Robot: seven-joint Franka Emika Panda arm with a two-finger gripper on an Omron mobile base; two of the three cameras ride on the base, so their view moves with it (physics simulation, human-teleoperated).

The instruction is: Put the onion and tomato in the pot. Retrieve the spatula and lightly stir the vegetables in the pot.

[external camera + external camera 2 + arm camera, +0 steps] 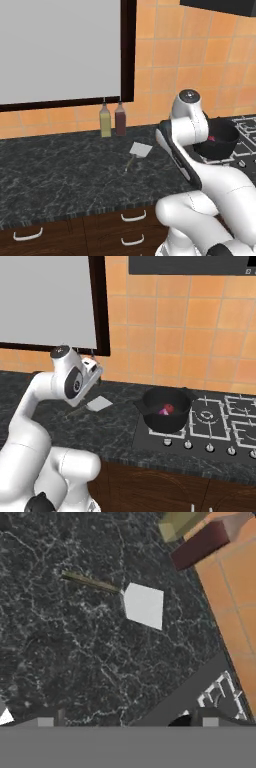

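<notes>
**Jaws wide and empty above the worktop, spatula still lying flat**

Gripper (127, 722) hangs over the dark marbled worktop (55, 170), jaws spread wide, nothing between them. In the hand view the two finger tips (47, 719) sit far apart at the bottom edge, both clear of any object

Spatula (137, 153) lies flat on the worktop, pale squarish blade toward the far wall, thin dull handle running back toward the near edge. Hand view has the same spatula (127, 599) ahead of the jaws, well apart from them, not touched. In the right base view the blade (98, 403) shows just past the arm's wrist

Two bottles stand upright against the tiled wall, touching or nearly so: yellow-green bottle (105, 120) on the left, dark red bottle (120, 119) on the right. Spatula blade is near them, on the near-right side, apart from both

Pot (165, 410) sits on the hob (220, 426) to the right of the spatula, on the near-left burner. Tomato (169, 408) is inside the pot, a small red ball near the middle. Something pinkish-purple lies beside it in the pot; cannot tell what it is. From the left base view the pot (222, 139) is half hidden behind the arm

Drawers (75, 231) with pale handles run below the worktop edge
</notes>
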